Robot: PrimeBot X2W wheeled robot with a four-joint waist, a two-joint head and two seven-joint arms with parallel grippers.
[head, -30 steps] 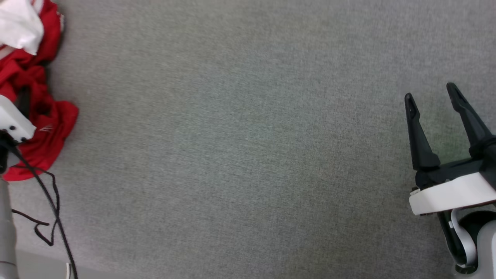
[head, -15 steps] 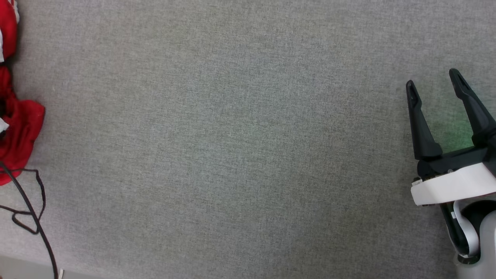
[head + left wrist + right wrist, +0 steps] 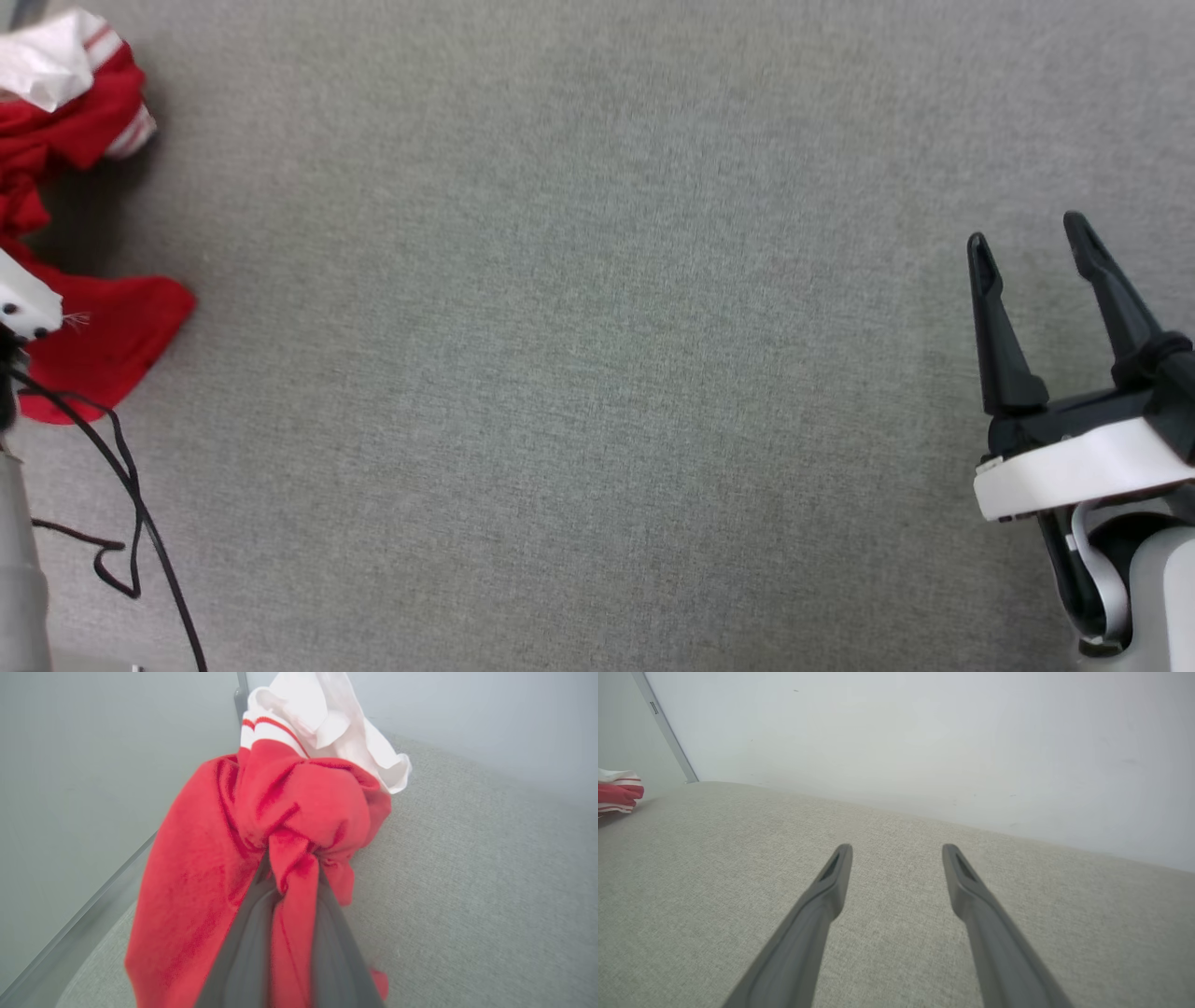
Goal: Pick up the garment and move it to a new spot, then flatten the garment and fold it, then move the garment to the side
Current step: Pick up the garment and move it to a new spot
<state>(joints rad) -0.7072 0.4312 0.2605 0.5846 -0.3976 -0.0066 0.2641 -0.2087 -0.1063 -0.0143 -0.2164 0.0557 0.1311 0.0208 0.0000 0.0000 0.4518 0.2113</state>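
Observation:
The garment is a crumpled red heap with a white, red-striped sleeve, lying at the far left of the grey fabric surface. In the left wrist view my left gripper is shut on a bunched red fold of the garment, with cloth pinched between the two dark fingers. The white sleeve sticks out beyond the bunch. My right gripper stands open over bare surface at the right, far from the cloth. In the right wrist view the right gripper holds nothing, and the garment peeks in at the left edge.
A loose black cable trails over the surface near the front left corner by my left arm. A pale wall rises behind the surface. A grey metal strip runs along the wall near the garment.
My left gripper has closed on a fold of the garment, and the red cloth has bunched up around it. The head view shifted only slightly. The right gripper stays open.

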